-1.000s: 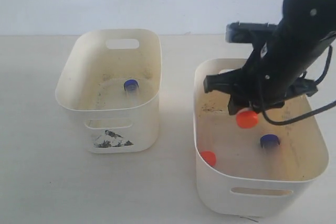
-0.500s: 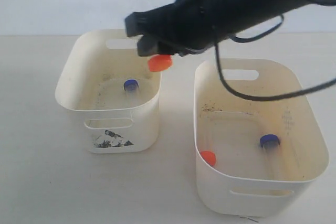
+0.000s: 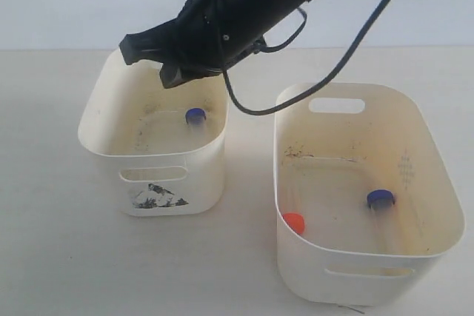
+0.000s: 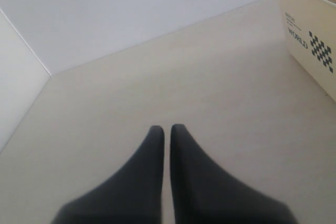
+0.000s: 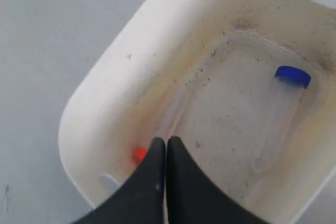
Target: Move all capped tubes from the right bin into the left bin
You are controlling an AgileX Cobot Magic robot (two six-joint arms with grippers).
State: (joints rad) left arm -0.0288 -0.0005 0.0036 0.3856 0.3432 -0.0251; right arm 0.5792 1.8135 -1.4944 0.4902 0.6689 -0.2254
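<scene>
Two lie in the left bin (image 3: 200, 164): a blue-capped tube (image 5: 292, 76) and an orange-capped tube (image 5: 139, 154).
The right gripper (image 5: 166, 142) hangs above them, its jaws pressed together and empty.

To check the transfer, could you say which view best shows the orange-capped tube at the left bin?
Right wrist view: the orange-capped tube shows its cap beside the right hand. The bin's near wall hides it in the exterior view; the left wrist view misses it.
</scene>
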